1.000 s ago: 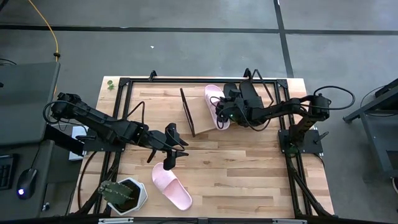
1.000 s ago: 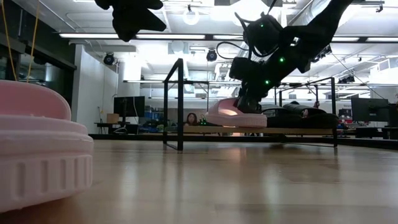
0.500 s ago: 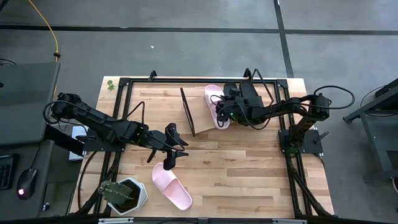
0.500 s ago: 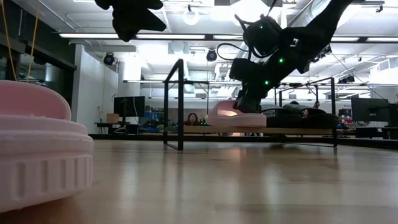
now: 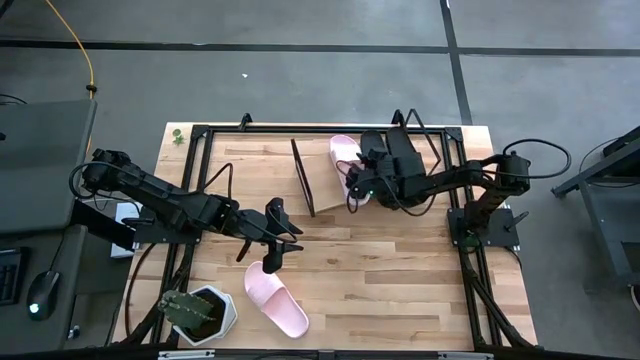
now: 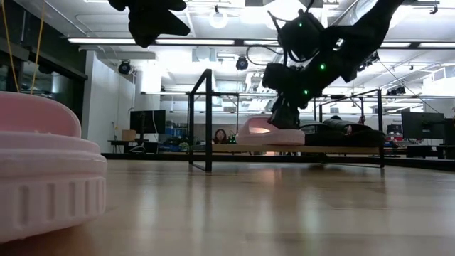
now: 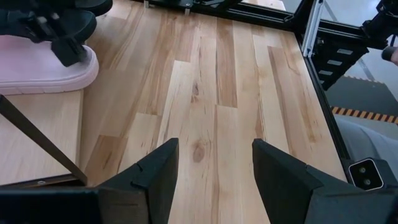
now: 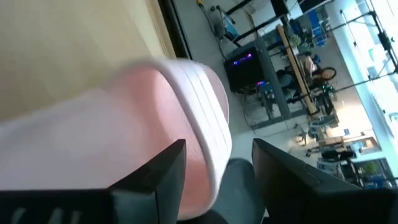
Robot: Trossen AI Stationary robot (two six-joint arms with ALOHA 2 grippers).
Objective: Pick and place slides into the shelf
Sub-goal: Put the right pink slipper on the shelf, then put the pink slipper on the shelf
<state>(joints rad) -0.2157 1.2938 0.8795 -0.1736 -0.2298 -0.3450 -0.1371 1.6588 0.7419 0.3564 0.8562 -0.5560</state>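
One pale pink slide (image 5: 345,155) lies sole down on the slanted shelf board (image 5: 325,192), level in the low view (image 6: 269,134). My right gripper (image 5: 356,188) hangs open just above its near end, fingers apart with the slide's pink rim (image 8: 199,93) between and beyond them. A pair of black slides (image 6: 348,134) lies on the shelf to its right. A second pink slide (image 5: 277,300) rests on the table near the front. My left gripper (image 5: 270,248) hovers open above it, with nothing between its fingers (image 7: 214,168). My right gripper stands open over the pink slide's near end (image 6: 281,128), slanting down from the table's right. Whether a finger touches the slide, I cannot tell. The slide lies on the shelf board.
The shelf's black wire frame (image 5: 300,180) rises at its left end. A potted plant in a white pot (image 5: 200,312) stands at the front left corner. Bare wood lies between the shelf and the front edge (image 5: 400,270).
My right gripper has opened and let go of the pink slide. The slide has settled from a slight tilt to lie level on the shelf.
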